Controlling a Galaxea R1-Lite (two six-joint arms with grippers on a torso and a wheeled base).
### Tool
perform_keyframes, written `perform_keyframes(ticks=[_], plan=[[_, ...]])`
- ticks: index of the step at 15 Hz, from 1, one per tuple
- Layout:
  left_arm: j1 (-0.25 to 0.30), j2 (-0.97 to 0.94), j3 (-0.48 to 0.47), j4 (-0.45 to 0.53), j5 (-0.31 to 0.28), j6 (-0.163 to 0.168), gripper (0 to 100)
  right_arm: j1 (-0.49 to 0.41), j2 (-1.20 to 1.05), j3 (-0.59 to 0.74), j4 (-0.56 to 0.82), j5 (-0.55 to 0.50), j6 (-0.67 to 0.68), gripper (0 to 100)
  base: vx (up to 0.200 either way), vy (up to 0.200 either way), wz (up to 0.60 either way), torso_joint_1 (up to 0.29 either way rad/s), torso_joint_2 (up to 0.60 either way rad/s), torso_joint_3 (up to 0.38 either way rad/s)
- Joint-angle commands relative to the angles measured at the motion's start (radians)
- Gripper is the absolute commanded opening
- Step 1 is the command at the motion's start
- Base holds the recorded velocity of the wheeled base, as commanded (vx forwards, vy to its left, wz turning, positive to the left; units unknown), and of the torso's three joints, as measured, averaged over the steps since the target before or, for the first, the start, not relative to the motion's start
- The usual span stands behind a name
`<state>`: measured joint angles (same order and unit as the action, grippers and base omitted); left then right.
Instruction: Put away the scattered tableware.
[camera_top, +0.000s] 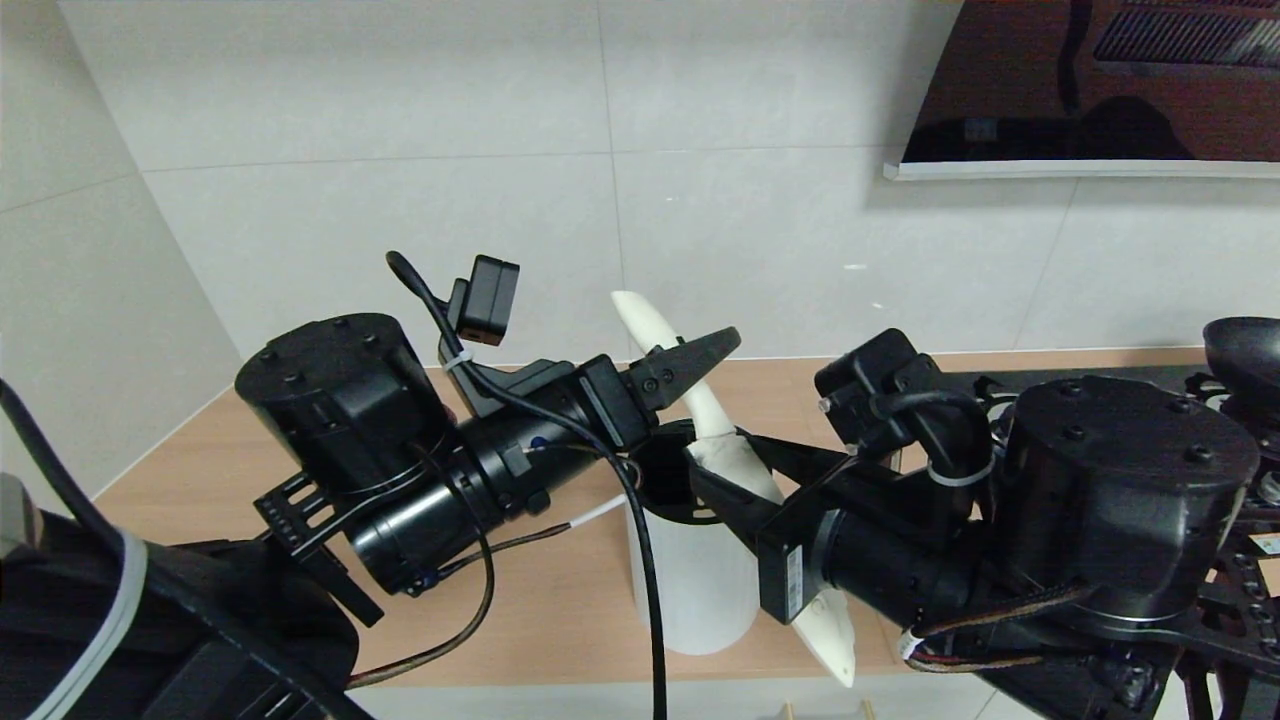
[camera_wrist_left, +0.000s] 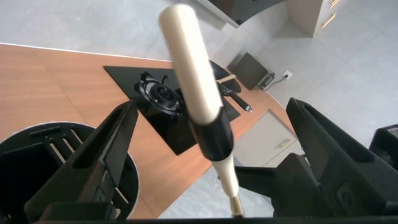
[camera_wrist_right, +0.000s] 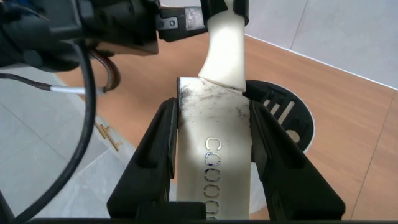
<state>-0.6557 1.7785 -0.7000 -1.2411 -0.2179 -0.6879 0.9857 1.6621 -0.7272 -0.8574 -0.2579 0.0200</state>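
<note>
A white knife (camera_top: 655, 325) with a pale handle (camera_wrist_left: 189, 74) and a black collar is held tilted above the white utensil holder (camera_top: 700, 590). My right gripper (camera_top: 725, 455) is shut on its broad blade (camera_wrist_right: 214, 162), the fingers pressing both long edges. The blade tip (camera_top: 835, 645) points down toward the counter's front edge. My left gripper (camera_top: 690, 365) is open, its jaws wide apart on either side of the handle without touching it. The holder's black slotted top (camera_wrist_right: 283, 112) lies just beyond the blade.
The wooden counter (camera_top: 250, 440) runs along a tiled wall. A black gas stove (camera_top: 1100, 385) with a dark pan (camera_top: 1245, 350) sits at the right, under a dark range hood (camera_top: 1090, 90). The stove burner (camera_wrist_left: 163, 93) lies beyond the handle.
</note>
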Motion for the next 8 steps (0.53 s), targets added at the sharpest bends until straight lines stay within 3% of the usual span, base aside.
perform_keyframes(ticks=[1,4,5,8], plan=[[-0.001,-0.005,0.001,0.000,-0.001,-0.001,100,0.001,0.004,0.000,-0.002,0.000,0.000,0,0.000,0.000,0.00,0.000,0.00,0.000],[-0.004,-0.002,0.002,0.000,-0.001,0.001,100,0.002,0.002,0.000,-0.002,0.000,0.000,0,0.000,0.000,0.00,0.000,0.00,0.000],[-0.004,-0.001,0.004,0.000,-0.001,0.001,0,0.004,0.002,0.000,-0.002,0.000,0.000,0,0.000,0.000,0.00,0.000,0.00,0.000],[-0.005,0.001,0.008,0.002,-0.014,0.001,0,0.016,0.001,0.002,-0.002,-0.001,0.000,0,0.000,0.000,0.00,0.000,0.00,0.000]])
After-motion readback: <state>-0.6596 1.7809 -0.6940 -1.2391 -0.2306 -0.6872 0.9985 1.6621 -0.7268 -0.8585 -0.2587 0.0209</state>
